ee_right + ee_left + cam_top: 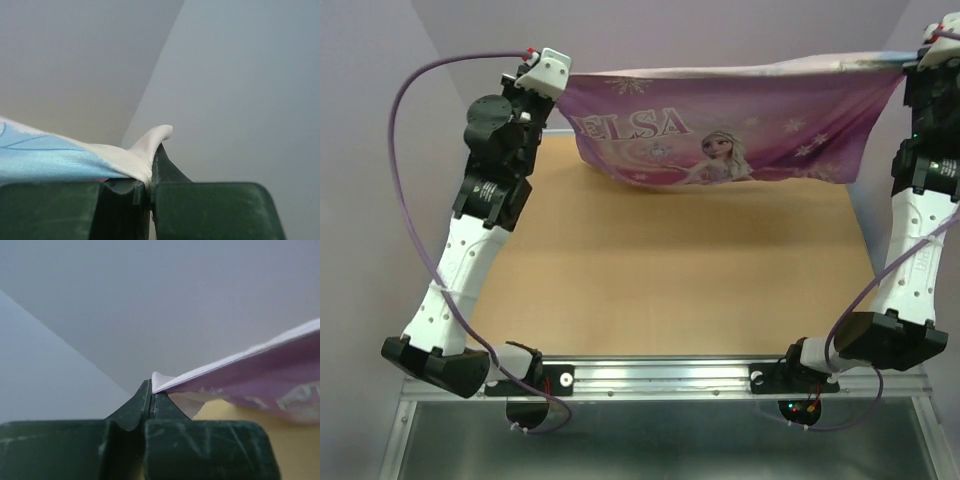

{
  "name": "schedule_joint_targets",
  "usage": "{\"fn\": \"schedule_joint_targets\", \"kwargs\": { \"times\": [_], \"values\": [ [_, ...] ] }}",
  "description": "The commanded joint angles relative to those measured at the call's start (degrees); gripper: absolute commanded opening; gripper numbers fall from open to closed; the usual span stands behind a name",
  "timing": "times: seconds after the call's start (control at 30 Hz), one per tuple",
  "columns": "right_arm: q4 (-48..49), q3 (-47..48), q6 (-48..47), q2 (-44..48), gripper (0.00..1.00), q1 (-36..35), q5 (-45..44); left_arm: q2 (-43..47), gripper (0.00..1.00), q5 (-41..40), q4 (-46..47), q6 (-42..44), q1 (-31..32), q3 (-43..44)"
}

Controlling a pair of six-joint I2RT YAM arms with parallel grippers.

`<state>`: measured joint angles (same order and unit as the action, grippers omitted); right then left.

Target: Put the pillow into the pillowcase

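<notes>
The pillowcase (730, 125) hangs stretched in the air over the far edge of the table, its purple side with the blonde princess and "ELSA" facing me. My left gripper (563, 72) is shut on its upper left corner (159, 382). My right gripper (910, 60) is shut on its upper right corner (152, 142). Both grippers are raised high at the back. The fabric (250, 375) runs off to the right in the left wrist view, and pale blue and white cloth (50, 155) runs left in the right wrist view. The pillow is out of view.
The tan table top (670, 270) lies below the hanging case. Both arm bases sit on the metal rail (660, 378) at the near edge. Grey walls stand behind and to both sides.
</notes>
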<state>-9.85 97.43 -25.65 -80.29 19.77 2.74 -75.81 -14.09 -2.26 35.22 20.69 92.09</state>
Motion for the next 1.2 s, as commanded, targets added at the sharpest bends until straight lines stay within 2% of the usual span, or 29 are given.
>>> {"fn": "schedule_joint_targets", "kwargs": {
  "times": [0.0,0.1,0.33,0.5,0.53,0.57,0.6,0.63,0.67,0.7,0.73,0.8,0.83,0.87,0.9,0.93,0.97,1.03,1.07,1.17],
  "values": [
    [4.49,12.25,2.8,-0.56,0.01,2.12,-2.57,6.47,0.0,-2.7,10.52,5.11,-1.09,4.94],
    [4.57,14.11,1.66,-3.72,0.01,2.12,-4.24,6.73,0.0,-2.7,12.01,7.14,-1.09,3.63],
    [4.13,5.24,2.1,-9.7,0.01,0.63,2.79,2.87,0.0,-2.09,18.16,10.13,-1.44,-5.86],
    [3.96,3.73,2.09,-19.11,0.01,-3.94,1.92,-10.73,0.0,0.2,22.91,7.58,-4.6,-4.29],
    [3.52,5.91,3.83,-23.46,0.01,-4.47,1.65,-13.46,0.0,0.72,23.44,6.54,-6.08,-1.16],
    [2.13,7.85,4.37,-25.86,0.01,-5.17,1.22,-19.84,0.0,0.81,22.75,5.83,-6.79,1.4],
    [-1.72,10.82,5.08,-28.32,0.06,-6.75,0.25,-23.56,0.0,2.56,20.83,4.87,-7.5,5.08],
    [-4.36,17.55,6.91,-34.26,0.41,-7.37,-1.06,-31.77,0.02,3.88,13.5,1.72,-9.33,15.99],
    [-7.52,22.67,8.15,-37.01,0.65,-7.64,-1.51,-36.2,0.12,3.72,9.34,-0.4,-9.87,23.06],
    [-10.86,27.5,9.55,-40.09,0.83,-7.81,-2.03,-41.03,0.72,2.58,4.94,-2.77,-10.4,30.87],
    [-17.07,37.04,11.91,-44.29,1.0,-7.82,-4.48,-51.18,0.95,0.66,-7.46,-6.36,-10.84,50.09],
    [-21.6,41.16,12.03,-45.31,1.0,-7.73,-5.29,-58.46,0.99,1.33,-16.68,-6.83,-10.84,71.0],
    [-21.53,39.09,11.07,-42.61,1.0,-7.73,-5.29,-58.31,0.99,2.3,-19.33,-7.36,-10.84,70.86],
    [-21.36,37.5,10.62,-40.93,1.0,-7.47,-4.51,-55.53,0.99,2.31,-19.62,-8.41,-10.84,66.85],
    [-21.35,35.57,10.18,-39.26,1.0,-7.38,-3.89,-51.5,0.99,2.31,-16.93,-9.29,-10.93,59.5],
    [-21.35,34.07,9.57,-37.59,1.0,-7.38,-3.45,-46.76,0.99,1.18,-12.98,-9.64,-10.93,41.59],
    [-21.35,30.92,9.39,-34.87,1.0,-7.29,-3.19,-38.44,0.99,1.17,-6.16,-10.34,-11.11,34.19],
    [-21.35,27.57,8.87,-31.7,1.0,-7.29,-1.0,-33.54,0.99,1.6,-5.2,-12.18,-11.55,24.06],
    [-21.35,25.55,8.86,-30.38,1.0,-7.29,0.23,-31.96,0.99,1.95,-7.04,-13.67,-11.89,23.75],
    [-21.36,17.9,9.21,-24.93,1.0,-7.29,3.22,-31.33,0.99,6.51,-20.54,-19.74,-14.0,25.42]
  ]
}}
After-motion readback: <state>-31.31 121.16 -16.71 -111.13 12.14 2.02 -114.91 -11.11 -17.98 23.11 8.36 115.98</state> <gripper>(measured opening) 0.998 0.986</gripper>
